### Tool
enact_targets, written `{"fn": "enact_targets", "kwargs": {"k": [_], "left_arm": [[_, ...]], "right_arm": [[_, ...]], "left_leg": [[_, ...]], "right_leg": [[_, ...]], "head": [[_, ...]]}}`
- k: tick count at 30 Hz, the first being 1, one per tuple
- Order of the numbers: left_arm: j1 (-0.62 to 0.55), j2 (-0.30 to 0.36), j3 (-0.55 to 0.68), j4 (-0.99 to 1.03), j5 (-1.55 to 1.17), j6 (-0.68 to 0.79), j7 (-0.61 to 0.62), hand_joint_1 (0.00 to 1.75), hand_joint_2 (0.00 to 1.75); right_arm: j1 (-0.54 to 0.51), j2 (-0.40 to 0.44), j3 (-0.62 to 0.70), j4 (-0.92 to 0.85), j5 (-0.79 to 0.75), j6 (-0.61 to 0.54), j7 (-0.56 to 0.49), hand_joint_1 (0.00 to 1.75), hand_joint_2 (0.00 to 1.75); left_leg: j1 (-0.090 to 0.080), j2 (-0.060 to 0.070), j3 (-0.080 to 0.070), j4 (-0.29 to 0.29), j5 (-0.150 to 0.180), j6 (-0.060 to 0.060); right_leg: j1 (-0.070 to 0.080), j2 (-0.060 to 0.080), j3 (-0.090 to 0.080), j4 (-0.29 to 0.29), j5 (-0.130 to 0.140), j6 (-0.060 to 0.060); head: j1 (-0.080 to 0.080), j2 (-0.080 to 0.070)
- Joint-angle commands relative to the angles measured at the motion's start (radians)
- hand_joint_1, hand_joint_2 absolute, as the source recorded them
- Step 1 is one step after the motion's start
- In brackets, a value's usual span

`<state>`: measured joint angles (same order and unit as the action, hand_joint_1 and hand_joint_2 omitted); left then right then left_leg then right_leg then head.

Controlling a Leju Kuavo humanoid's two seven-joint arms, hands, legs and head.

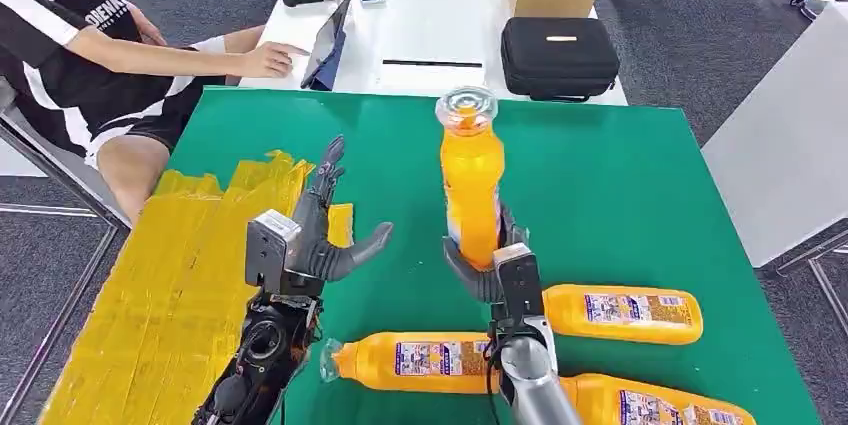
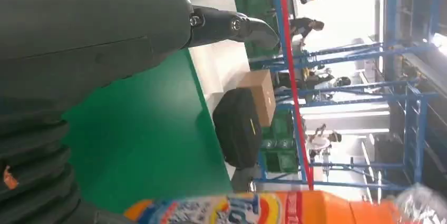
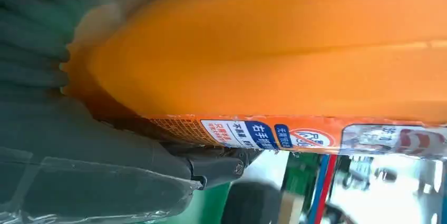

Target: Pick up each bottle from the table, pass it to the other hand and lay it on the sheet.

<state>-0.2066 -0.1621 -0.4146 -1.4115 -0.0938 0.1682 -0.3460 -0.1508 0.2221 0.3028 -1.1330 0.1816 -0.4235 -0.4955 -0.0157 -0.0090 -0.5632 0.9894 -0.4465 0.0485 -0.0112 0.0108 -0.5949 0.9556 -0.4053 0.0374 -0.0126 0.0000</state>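
Fingers [image 1: 470, 280] wrapping upright bottle [image 1: 471, 185], base hidden

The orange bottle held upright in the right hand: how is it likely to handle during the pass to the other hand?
The orange bottle looks rigid and full, so probably fairly heavy. The right hand grips only its lower end, leaving it top-heavy and apt to tilt. Its glossy sides may be slippery for the open left hand. Laid down, it may roll.

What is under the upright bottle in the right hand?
The right hand wraps the upright bottle at its base, above the green table. The hand covers the bottle's bottom, so any gap beneath cannot be seen.
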Motion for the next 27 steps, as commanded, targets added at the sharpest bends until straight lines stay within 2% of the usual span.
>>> {"fn": "enact_targets", "kwargs": {"k": [1,8,13,27], "left_arm": [[-0.068,0.037,-0.052,0.062,0.025,-0.022,0.004,0.00,1.75],[-0.079,0.035,-0.046,0.084,0.030,-0.033,0.000,0.00,1.75],[-0.092,0.028,-0.045,0.101,0.038,-0.057,0.002,0.00,1.75],[-0.079,0.032,-0.036,0.074,0.057,-0.079,0.017,0.00,1.75]], "right_arm": [[-0.067,-0.075,0.143,0.061,0.030,0.087,-0.020,1.75,1.75],[-0.070,-0.096,0.251,0.062,0.183,0.136,-0.066,1.75,1.75],[-0.058,-0.102,0.274,0.037,0.256,0.186,-0.063,1.75,1.75],[-0.048,-0.100,0.260,0.012,0.279,0.219,-0.054,1.75,1.75]], "left_leg": [[0.001,0.000,0.003,-0.001,-0.001,-0.003],[0.001,0.000,0.003,-0.001,-0.001,-0.003],[0.001,0.000,0.002,0.000,-0.001,-0.003],[0.002,0.000,0.003,0.000,-0.002,-0.003]], "right_leg": [[0.001,-0.001,0.004,-0.001,-0.001,-0.001],[0.001,-0.001,0.003,-0.001,-0.001,-0.001],[0.001,-0.002,0.003,-0.001,-0.001,-0.001],[0.002,-0.002,0.004,-0.001,-0.002,-0.001]], "head": [[0.000,0.000],[0.000,0.000],[0.000,0.000],[0.000,0.000]]}}
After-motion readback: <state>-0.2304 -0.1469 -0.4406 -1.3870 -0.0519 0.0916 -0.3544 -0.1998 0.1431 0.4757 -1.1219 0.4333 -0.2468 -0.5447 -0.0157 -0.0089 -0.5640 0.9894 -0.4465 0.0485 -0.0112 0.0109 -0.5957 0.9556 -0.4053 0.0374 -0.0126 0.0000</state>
